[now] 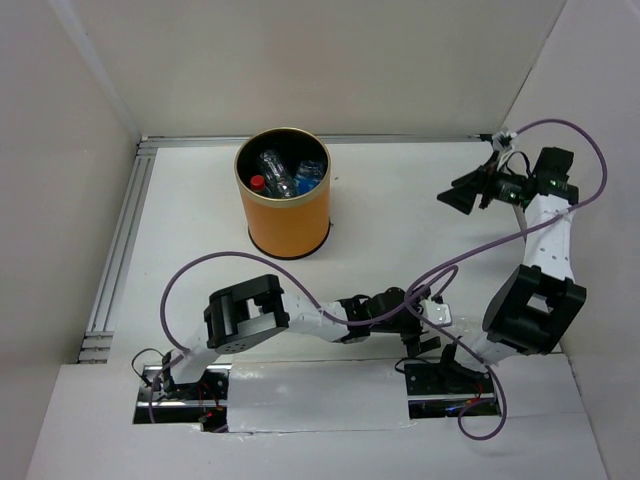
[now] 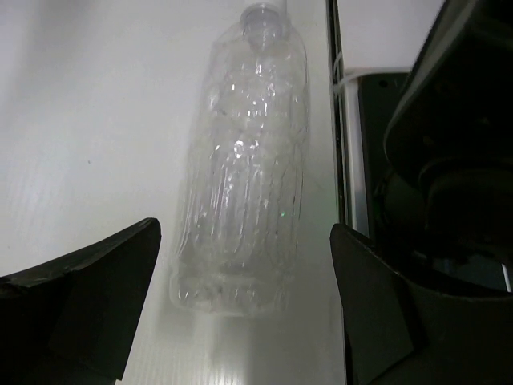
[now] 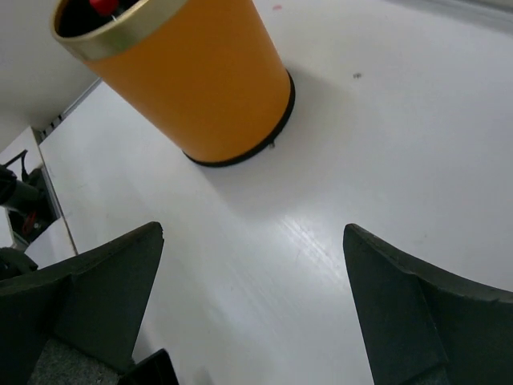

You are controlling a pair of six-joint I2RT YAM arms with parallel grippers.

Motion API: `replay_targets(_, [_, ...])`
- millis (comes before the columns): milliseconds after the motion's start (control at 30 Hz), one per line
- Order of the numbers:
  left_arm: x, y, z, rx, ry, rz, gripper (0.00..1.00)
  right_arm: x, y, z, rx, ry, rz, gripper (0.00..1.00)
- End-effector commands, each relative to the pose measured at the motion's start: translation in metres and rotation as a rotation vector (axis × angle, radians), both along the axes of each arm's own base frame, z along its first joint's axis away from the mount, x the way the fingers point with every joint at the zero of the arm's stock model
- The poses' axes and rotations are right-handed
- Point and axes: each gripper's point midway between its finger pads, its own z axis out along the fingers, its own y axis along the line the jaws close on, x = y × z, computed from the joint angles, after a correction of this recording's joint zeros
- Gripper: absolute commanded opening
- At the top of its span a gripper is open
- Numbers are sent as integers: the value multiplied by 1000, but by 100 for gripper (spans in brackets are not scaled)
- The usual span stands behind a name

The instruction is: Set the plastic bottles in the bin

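The clear plastic bottle (image 2: 244,160) lay on the white table (image 2: 80,120) between the wide-apart jaws of the left gripper (image 2: 244,233), touching neither, neck pointing away, while the right gripper (image 3: 252,241) hung equally spread, well apart from the orange bin (image 1: 285,215) holding other bottles (image 1: 285,172).

left arm (image 1: 300,318) lies low with fingers (image 2: 104,273) spread; right arm (image 1: 545,240) raised, fingers (image 3: 401,297) spread too.

No legible text or labels.
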Motion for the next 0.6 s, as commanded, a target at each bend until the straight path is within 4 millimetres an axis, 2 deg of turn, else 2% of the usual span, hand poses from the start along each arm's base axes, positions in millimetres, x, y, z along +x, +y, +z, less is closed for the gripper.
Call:
replay_targets(0, [6,-19,16,-59,-70,-7,100,-30,-4,-18,-11,-2,9,100])
replay_targets(33, [6,-20,17,-56,-70,-7,97,-36,-14,-32,7,34,-28,100])
replay_targets(100, [3,-24,8,-35,-57,-29,91,-46,-21,-40,1,39,-50,100])
replay_targets(167, [-1,-25,1,-9,-23,-43,81,-54,-33,-41,23,35,-84,100])
replay_targets(200, [-3,-24,-7,9,-15,-52,68,-60,-33,-44,45,71,-94,100])
replay_targets(267, [-6,-22,-11,26,5,-59,54,-64,-43,-43,42,38,-114,100])
replay_targets(433, [-14,0,-26,126,31,-73,31,-71,-50,-43,72,60,-139,100])
replay_targets(500, [-14,14,-36,169,38,-57,4,-72,-48,-40,79,50,-138,100])
replay_targets(533, [-10,19,-28,165,23,-26,0,-73,-46,-36,82,36,-137,100])
replay_targets(567, [-11,24,-27,161,30,-23,0,-73,-46,-36,82,36,-137,100])
